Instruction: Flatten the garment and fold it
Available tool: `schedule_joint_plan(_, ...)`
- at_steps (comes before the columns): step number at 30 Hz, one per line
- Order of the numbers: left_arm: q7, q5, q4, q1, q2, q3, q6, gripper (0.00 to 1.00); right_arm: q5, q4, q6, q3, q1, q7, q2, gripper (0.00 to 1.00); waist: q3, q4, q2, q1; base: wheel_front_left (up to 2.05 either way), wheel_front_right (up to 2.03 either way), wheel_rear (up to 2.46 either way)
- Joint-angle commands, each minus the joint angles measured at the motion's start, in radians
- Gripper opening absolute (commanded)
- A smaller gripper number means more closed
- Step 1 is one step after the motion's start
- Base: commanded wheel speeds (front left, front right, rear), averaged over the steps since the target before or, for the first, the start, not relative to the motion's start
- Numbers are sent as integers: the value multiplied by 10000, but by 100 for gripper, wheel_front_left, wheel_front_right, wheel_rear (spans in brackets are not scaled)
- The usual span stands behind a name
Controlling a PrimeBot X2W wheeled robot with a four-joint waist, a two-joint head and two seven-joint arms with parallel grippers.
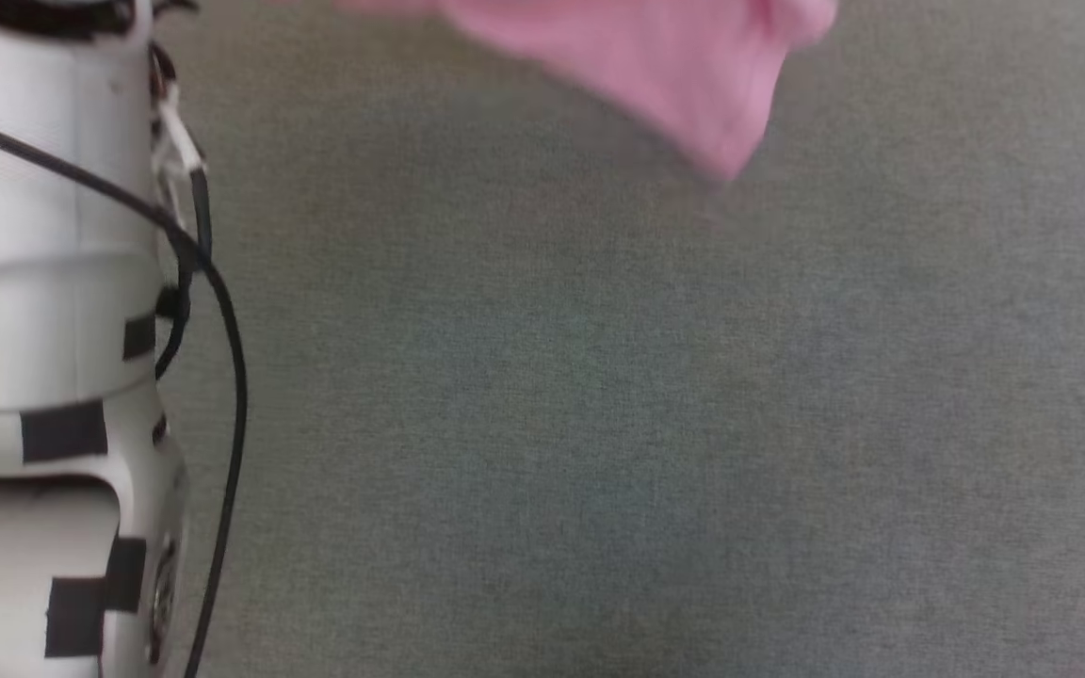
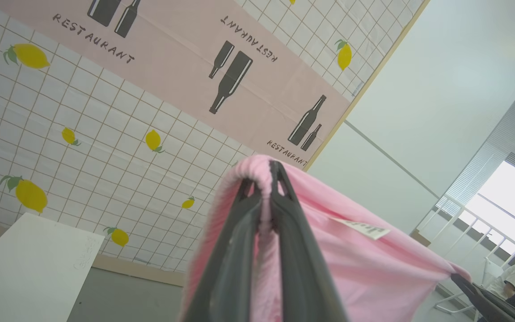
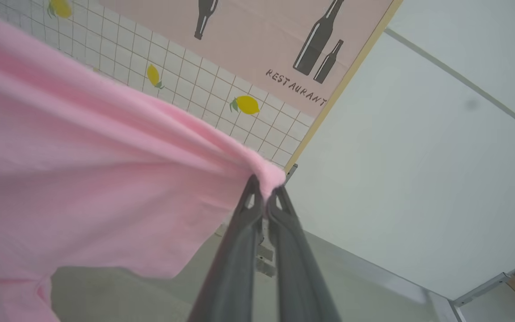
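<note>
**A:** What's at the far left of the head view?

**B:** The pale left forearm [image 1: 43, 330], with a black cable [image 1: 227, 377] looping down beside it. To its right is a grey-green fabric surface [image 1: 599, 424].

**A:** And the pink T-shirt [image 1: 665, 66]?

**B:** It hangs in from the top edge, right of centre, blurred, with one corner pointing down. I can't tell whether that corner touches the surface.

**A:** How is the left gripper [image 2: 262, 179]?

**B:** It is clamped tight on a gathered edge [image 2: 251, 167], which folds over its fingertips. A small white label [image 2: 365, 229] sits on the cloth just to the right. Behind are a lemon-patterned tiled wall [image 2: 105, 134] and a pink "RESTAURANT" banner [image 2: 172, 53].

**A:** And the right gripper [image 3: 265, 190]?

**B:** It is pinched closed on a bunched edge of the T-shirt. In its wrist view the cloth spreads away to the left, held up between both grippers.
</note>
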Motion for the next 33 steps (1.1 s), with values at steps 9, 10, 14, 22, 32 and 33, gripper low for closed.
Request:
schedule_joint_plan(9,-1096,-365,1351,-639,-282,553,-618,0,-699,1440,-23,127,-1124,-1503,213,0,455,-47,0,-3,0,0,0)
schedule_joint_plan(10,-1019,-342,1465,-473,-268,447,-710,0,-621,1527,-23,234,-985,-1497,193,0,450,-48,0,-3,0,0,0)
schedule_joint_plan(14,-634,-206,1950,608,-258,-145,-1142,0,-74,1828,-23,695,-8,-1339,3,0,387,-41,0,-3,0,0,0)
schedule_joint_plan(22,19,105,2314,3394,29,-1468,-1782,0,1667,1546,-23,1635,2963,-429,-771,0,-181,-73,0,-3,0,0,0)
schedule_joint_plan(32,951,-188,732,7998,731,-3140,-1980,0,3645,-1016,-23,1351,8282,1696,-1646,0,-1648,-144,0,-3,0,0,0)
schedule_joint_plan(33,988,-198,535,8390,814,-3213,-1962,0,3732,-1236,-23,1187,8796,1848,-1630,0,-1769,-137,0,-3,0,0,0)
